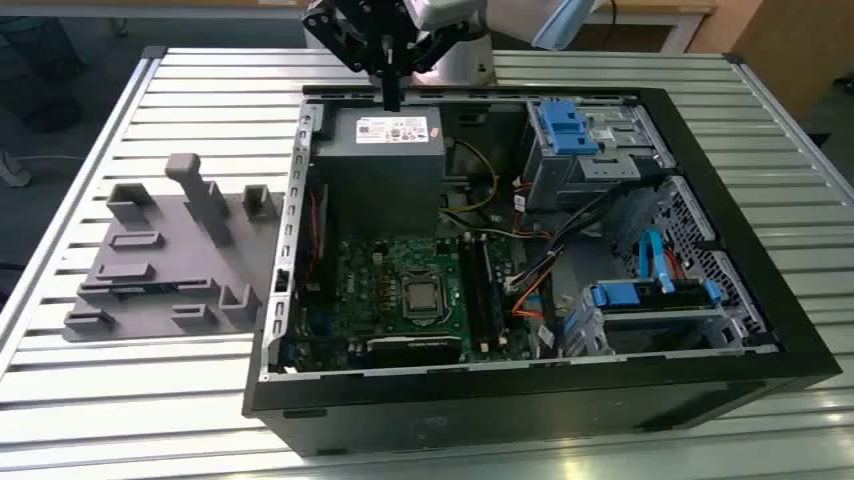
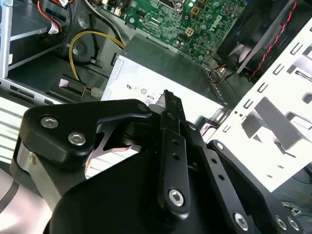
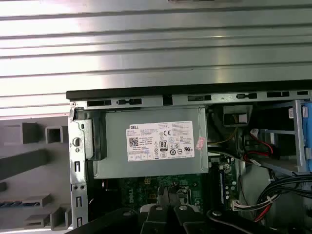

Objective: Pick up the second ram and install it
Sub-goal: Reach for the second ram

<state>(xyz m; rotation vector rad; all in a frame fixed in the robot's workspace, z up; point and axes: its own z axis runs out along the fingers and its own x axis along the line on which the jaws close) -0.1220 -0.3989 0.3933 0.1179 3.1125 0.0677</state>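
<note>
My gripper (image 1: 391, 98) hangs over the back edge of the open computer case (image 1: 694, 370), just above the grey power supply (image 1: 380, 150). Its two black fingers sit pressed together, shut, with nothing between them. Both wrist views show the same: the gripper (image 2: 168, 97) and, in the first wrist view, the gripper (image 3: 168, 212) over the power supply (image 3: 151, 141). The second ram (image 1: 136, 289) looks like a thin dark-blue strip lying in a slot of the grey holder (image 1: 147, 250) outside the case, at the exterior view's left, far from the gripper. Part of that strip (image 3: 10, 204) appears in the first wrist view.
Inside the case lie the green motherboard (image 1: 394, 295) with long memory slots (image 1: 478, 290) beside the processor, loose cables (image 1: 534, 250), and blue-clipped drive bays (image 1: 574, 130). The case and holder rest on a ribbed metal table (image 1: 160, 400).
</note>
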